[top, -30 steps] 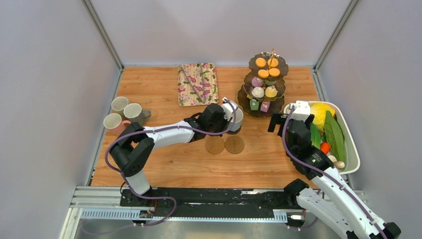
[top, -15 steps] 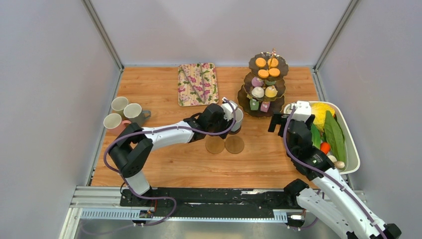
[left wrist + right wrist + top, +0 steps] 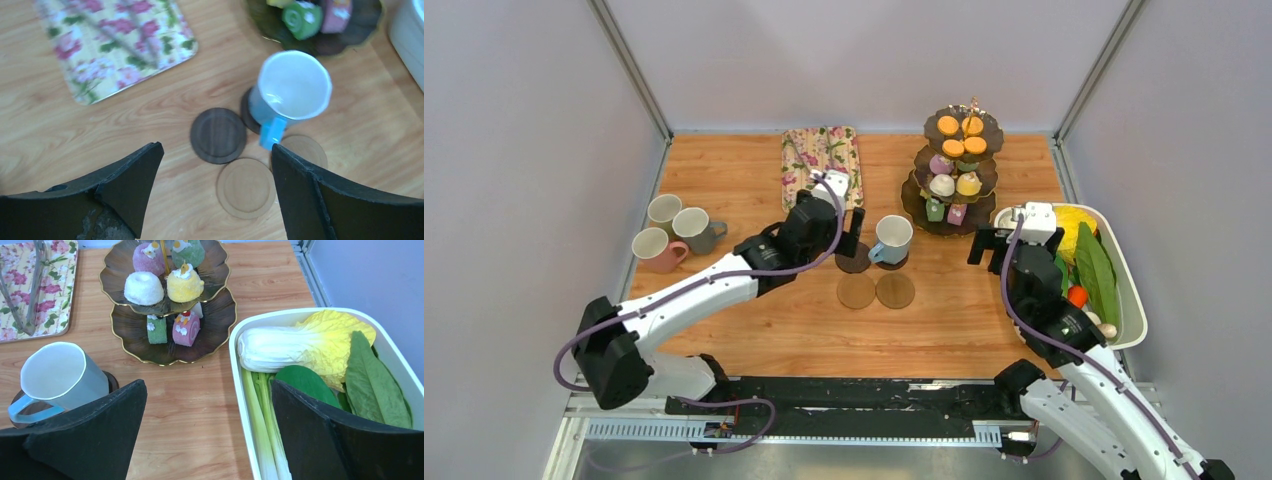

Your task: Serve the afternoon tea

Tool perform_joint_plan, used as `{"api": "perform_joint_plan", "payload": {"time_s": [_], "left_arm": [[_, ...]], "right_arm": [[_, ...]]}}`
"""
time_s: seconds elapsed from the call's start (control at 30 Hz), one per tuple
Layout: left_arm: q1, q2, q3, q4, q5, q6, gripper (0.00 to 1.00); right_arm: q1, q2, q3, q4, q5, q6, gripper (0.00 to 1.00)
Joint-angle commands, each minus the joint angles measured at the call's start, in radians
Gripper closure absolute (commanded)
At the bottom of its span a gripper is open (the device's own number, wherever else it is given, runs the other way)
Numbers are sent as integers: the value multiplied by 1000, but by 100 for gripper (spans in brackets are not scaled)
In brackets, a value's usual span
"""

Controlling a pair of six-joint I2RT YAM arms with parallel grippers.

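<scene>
Left wrist view shows the blue mug [image 3: 292,90] standing on a dark coaster [image 3: 247,111]. The left gripper [image 3: 216,150] is well above the table, to the left of the mug, fingers wide apart, holding nothing. The right gripper [image 3: 207,390], on the mug's other side, is spread wide too.

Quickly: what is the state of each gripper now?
Left gripper: jaws open, holding nothing.
Right gripper: jaws open, holding nothing.

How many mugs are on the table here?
4. Three cluster at the table's left edge: pale mug, grey mug, pink mug. The blue mug stands on a dark coaster near the middle. None looks hidden.
</scene>
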Motion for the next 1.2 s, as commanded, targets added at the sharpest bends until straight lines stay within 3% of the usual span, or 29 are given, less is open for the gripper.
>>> {"api": "perform_joint_plan", "payload": {"time_s": [0.0, 0.23, 0.47, 0.77, 1.17], "left_arm": [[44, -61, 64, -231, -302, -218, 9], [248, -48, 123, -591, -444, -645, 9], [429, -9, 95, -677, -517, -895, 9], [566, 148, 155, -668, -603, -1024, 9], [677, 348, 236, -645, -578, -1117, 10]], "right_arm": [[-4, 7, 65, 32, 17, -86, 0], [-4, 24, 35, 61, 2, -90, 0], [-3, 0, -1, 104, -50, -84, 0], [-3, -64, -62, 162, -120, -88, 0], [-3, -103, -105, 202, -166, -100, 0]]}}
